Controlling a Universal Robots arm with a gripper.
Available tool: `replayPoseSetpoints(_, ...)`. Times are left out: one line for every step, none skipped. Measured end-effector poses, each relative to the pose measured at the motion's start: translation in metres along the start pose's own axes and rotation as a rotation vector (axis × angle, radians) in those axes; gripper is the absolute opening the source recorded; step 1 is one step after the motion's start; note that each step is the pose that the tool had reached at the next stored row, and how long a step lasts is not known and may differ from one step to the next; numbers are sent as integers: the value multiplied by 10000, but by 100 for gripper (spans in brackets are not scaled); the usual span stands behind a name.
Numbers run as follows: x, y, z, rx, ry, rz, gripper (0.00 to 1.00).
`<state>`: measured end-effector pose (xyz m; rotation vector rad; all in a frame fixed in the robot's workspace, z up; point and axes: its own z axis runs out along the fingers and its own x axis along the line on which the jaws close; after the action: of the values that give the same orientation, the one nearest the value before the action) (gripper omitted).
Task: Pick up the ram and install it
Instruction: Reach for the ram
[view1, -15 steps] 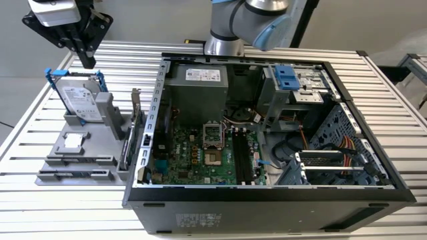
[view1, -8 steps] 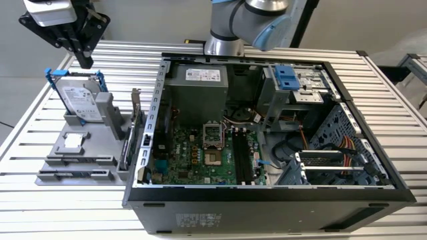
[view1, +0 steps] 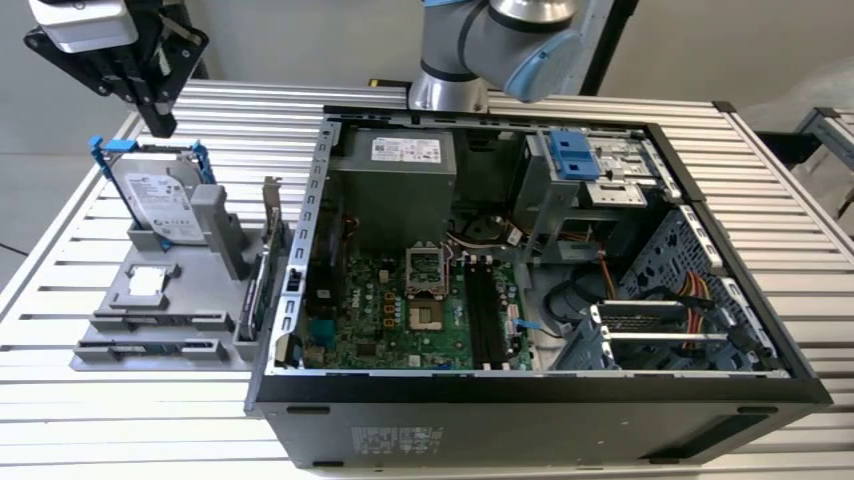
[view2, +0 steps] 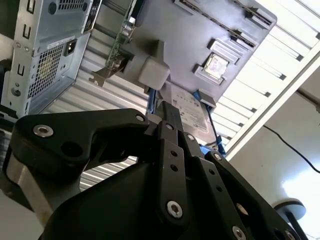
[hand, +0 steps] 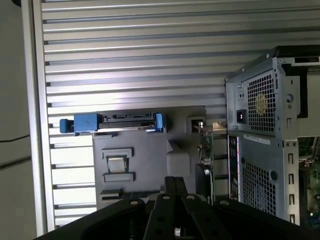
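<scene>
My gripper (view1: 160, 125) hangs high over the far corner of the table on the exterior view's left, above the hard drive (view1: 167, 205). Its black fingers are shut with nothing between them, as both wrist views show (view2: 167, 112) (hand: 175, 182). The ram looks like the long dark strip (view1: 158, 322) lying in a slot near the front of the grey fixture (view1: 120, 300), well below and in front of the gripper. It also appears in the first wrist view as a dark strip (hand: 130, 193). The black memory slots (view1: 487, 320) on the motherboard stand bare.
The open computer case (view1: 534, 400) fills the table's middle and the exterior view's right. An expansion card (view1: 274, 250) stands upright on the fixture beside the case wall. The arm's base (view1: 447, 90) rises behind the case. Slatted table (view1: 80, 420) lies around the fixture.
</scene>
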<state>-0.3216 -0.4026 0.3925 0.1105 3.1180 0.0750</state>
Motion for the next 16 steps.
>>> replayPoseSetpoints(13, -1, 0, 0, 0, 0, 0)
replayPoseSetpoints(24, -2, 0, 0, 0, 0, 0)
replayPoseSetpoints(37, -4, 0, 0, 0, 0, 0)
replayPoseSetpoints(52, -5, -1, 1, 0, 0, 0)
replayPoseSetpoints(66, -7, -1, 0, 1, 0, 0)
replayPoseSetpoints(79, -9, -1, 0, 0, -1, 0)
replayPoseSetpoints(92, -10, -1, 0, 0, -1, 0)
replayPoseSetpoints(104, -12, -1, 0, 0, 0, 0)
replayPoseSetpoints(115, -13, -1, 0, 0, 0, 0)
replayPoseSetpoints(126, -14, -2, 1, 0, 0, 0)
replayPoseSetpoints(136, -15, -2, 0, 0, 0, 0)
replayPoseSetpoints(145, -16, -2, 0, 0, 0, 0)
replayPoseSetpoints(154, -17, -2, 0, 0, 0, 0)
replayPoseSetpoints(163, -18, -2, 0, 0, 0, 0)
replayPoseSetpoints(172, -19, -3, 0, 0, 0, 0)
replayPoseSetpoints(182, -21, -3, 0, 0, 0, 0)
